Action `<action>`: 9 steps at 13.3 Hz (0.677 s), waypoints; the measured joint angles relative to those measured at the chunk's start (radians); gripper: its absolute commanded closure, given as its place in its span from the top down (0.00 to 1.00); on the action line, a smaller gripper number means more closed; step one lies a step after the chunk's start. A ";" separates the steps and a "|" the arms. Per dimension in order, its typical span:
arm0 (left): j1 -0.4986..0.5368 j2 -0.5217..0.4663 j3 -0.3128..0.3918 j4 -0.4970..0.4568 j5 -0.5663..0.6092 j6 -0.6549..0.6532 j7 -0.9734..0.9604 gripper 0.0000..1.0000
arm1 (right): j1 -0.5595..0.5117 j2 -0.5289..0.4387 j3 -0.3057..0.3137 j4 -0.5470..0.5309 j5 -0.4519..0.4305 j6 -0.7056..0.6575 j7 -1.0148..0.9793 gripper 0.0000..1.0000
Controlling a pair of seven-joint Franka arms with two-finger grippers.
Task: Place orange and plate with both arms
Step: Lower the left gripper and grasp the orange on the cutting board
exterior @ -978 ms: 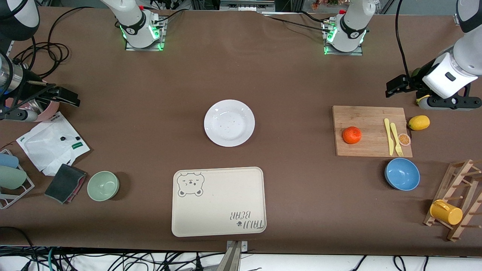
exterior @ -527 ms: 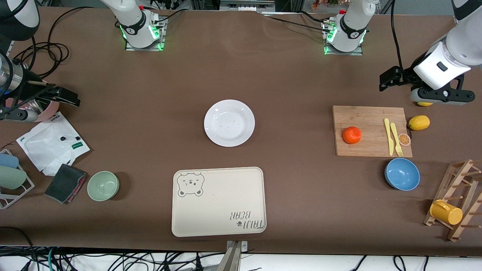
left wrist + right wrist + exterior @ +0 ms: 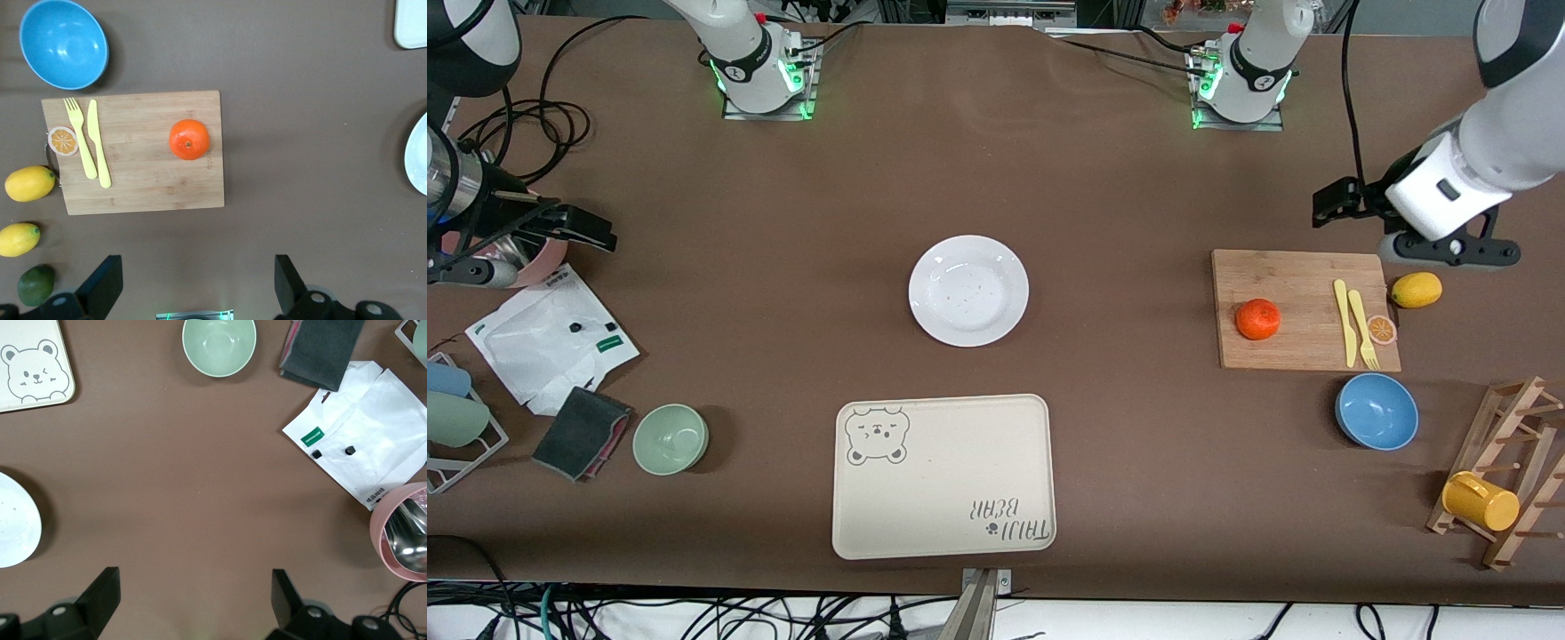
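Two arms are at work here, and neither has taken hold of anything yet, so the task looks to be at its approach stage. The left gripper (image 3: 1440,249) hangs in the air over the table just off the cutting board's (image 3: 1303,267) edge that faces the robot bases, its fingers (image 3: 100,290) spread wide and empty in the left wrist view. The orange (image 3: 1258,319) sits on that board, apart from the yellow fork (image 3: 1360,329), yellow knife (image 3: 1344,322) and orange slice (image 3: 1382,330) at the board's other end. A judgement: the next move calls for the left gripper to centre over the orange and descend around it with the jaws as wide as they are now.

The right gripper (image 3: 190,603) waits at the right arm's end of the table, over bare cloth near a pink bowl (image 3: 403,533), also wide open and empty. The plate (image 3: 968,290) lies mid-table, well apart from both grippers, with the cream bear tray (image 3: 943,476) nearer the front camera.

A brown cloth covers the table (image 3: 1103,196), flat and matte. Around the board lie a lemon (image 3: 1416,290) and a blue bowl (image 3: 1376,411); a wooden rack (image 3: 1507,471) holds a yellow cup (image 3: 1480,501). A green bowl (image 3: 671,438) and a white bag (image 3: 551,338) sit toward the right arm's end.
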 measured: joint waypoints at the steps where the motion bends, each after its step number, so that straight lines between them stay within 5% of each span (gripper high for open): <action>1: 0.000 0.030 0.001 -0.001 0.000 0.020 0.000 1.00 | 0.000 0.000 0.000 0.000 0.000 0.000 0.000 1.00; 9: 0.001 0.243 0.001 -0.071 0.026 0.297 0.001 1.00 | 0.000 0.001 0.000 0.000 0.000 -0.001 0.000 1.00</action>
